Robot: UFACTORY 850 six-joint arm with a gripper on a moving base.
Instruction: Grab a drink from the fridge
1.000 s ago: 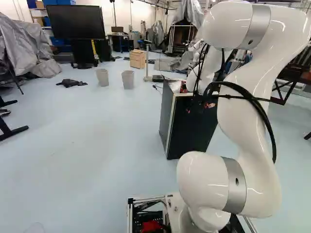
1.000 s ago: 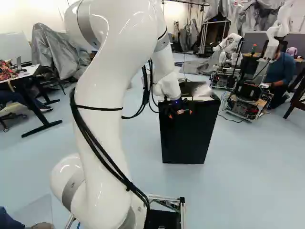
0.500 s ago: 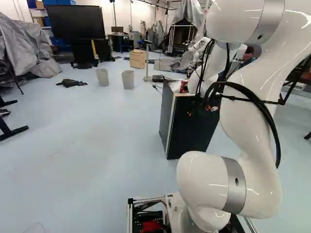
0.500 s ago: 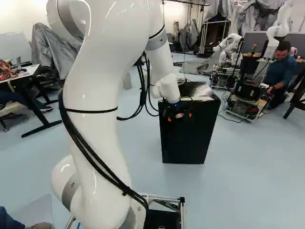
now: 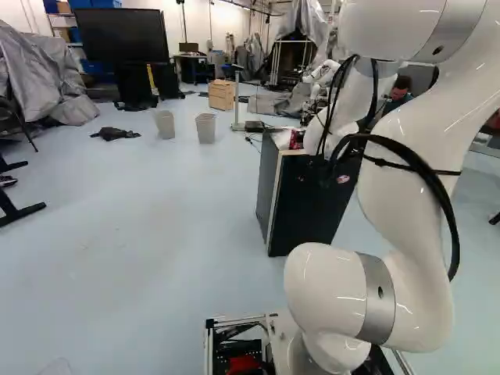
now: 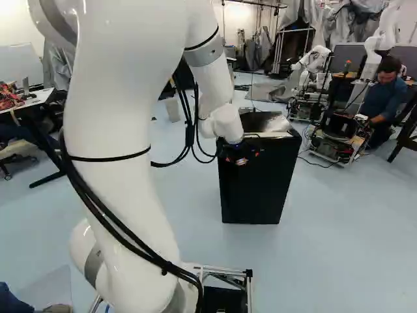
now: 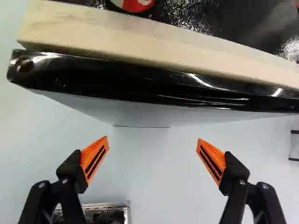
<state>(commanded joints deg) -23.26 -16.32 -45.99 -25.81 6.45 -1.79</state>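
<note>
The orange-padded, two-fingered black gripper [image 7: 153, 143] stands near the fridge's upper front edge, fingers spread wide around nothing; only the approach seems done. Beyond it, right of centre in the left base view, the black box-shaped fridge [image 5: 306, 211] looks shut, so opening it and taking a drink remain. Any drink inside is hidden; the red-and-white object [image 7: 133, 4] on top is cut off, its kind uncertain.

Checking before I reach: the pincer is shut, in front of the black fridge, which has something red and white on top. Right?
The pincer is open, not shut: the wrist view shows its orange pads wide apart. The rest holds: it is in front of the black fridge, something red and white on top.
</note>
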